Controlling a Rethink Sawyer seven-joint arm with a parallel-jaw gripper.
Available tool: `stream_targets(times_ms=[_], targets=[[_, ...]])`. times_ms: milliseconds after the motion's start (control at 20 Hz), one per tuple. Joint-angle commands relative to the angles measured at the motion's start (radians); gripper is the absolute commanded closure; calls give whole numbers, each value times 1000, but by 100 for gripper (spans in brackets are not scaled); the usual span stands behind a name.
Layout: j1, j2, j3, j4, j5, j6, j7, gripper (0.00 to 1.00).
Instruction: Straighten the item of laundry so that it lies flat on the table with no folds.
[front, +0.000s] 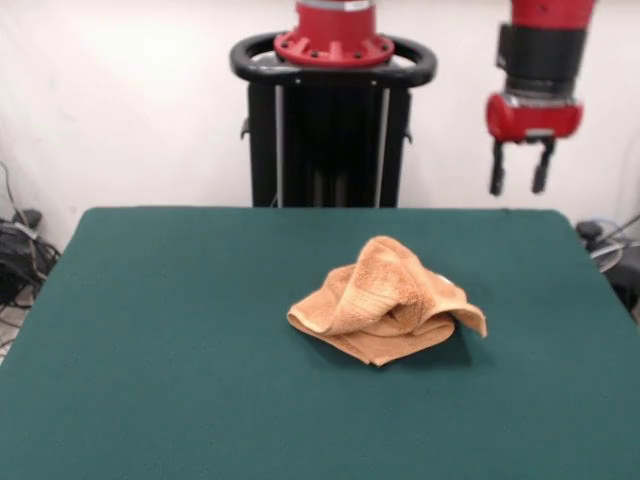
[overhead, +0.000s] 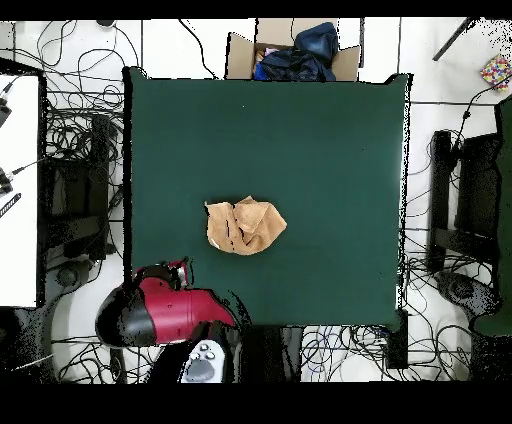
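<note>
The orange-tan towel (front: 385, 300) lies crumpled in a folded heap near the middle of the dark green table (front: 180, 350). It also shows in the overhead view (overhead: 244, 226) on the table (overhead: 320, 150). My gripper (front: 521, 182) hangs high above the table's far right corner, well apart from the towel, with its two black fingers (front: 497, 170) spread and nothing between them. In the overhead view the red arm (overhead: 160, 300) sits at the table's bottom left edge. A bit of the towel's tag and its stripe bands are visible.
The black pedestal (front: 330, 130) stands behind the table's far edge. In the overhead view a cardboard box with dark cloth (overhead: 292, 52) sits beyond the table's top edge. Cables (overhead: 80, 140) cover the floor on both sides.
</note>
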Motion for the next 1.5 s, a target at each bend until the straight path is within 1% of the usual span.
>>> stream_targets(times_ms=[50, 100, 150, 200, 250, 300, 350, 400, 450, 550, 650, 750, 900, 1050, 1150, 1350, 1500], targets=[[18, 282, -58, -128, 134, -101, 285, 0], [28, 297, -60, -139, 149, -107, 280, 0], [-20, 316, -50, -141, 129, -128, 256, 0], [-15, 329, -52, -148, 137, -140, 252, 0], [-54, 337, -48, -153, 119, -148, 232, 0], [-49, 342, -52, -157, 123, -153, 228, 0], [-78, 339, -55, -170, 112, -140, 207, 0], [-71, 336, -65, -175, 115, -131, 203, 0], [-95, 329, -73, -192, 105, -108, 180, 0], [-103, 319, -83, -211, 101, -75, 163, 0], [-121, 295, -78, -215, 96, -31, 150, 0], [-142, 260, -60, -219, 96, 46, 137, 0], [-139, 204, -45, -219, 107, 169, 136, 0], [-114, 175, -61, -234, 113, 234, 154, 0], [-106, 182, -65, -246, 109, 227, 167, 0], [-115, 239, -59, -278, 91, 172, 178, 0], [-109, 261, -75, -290, 79, 147, 185, 0]])
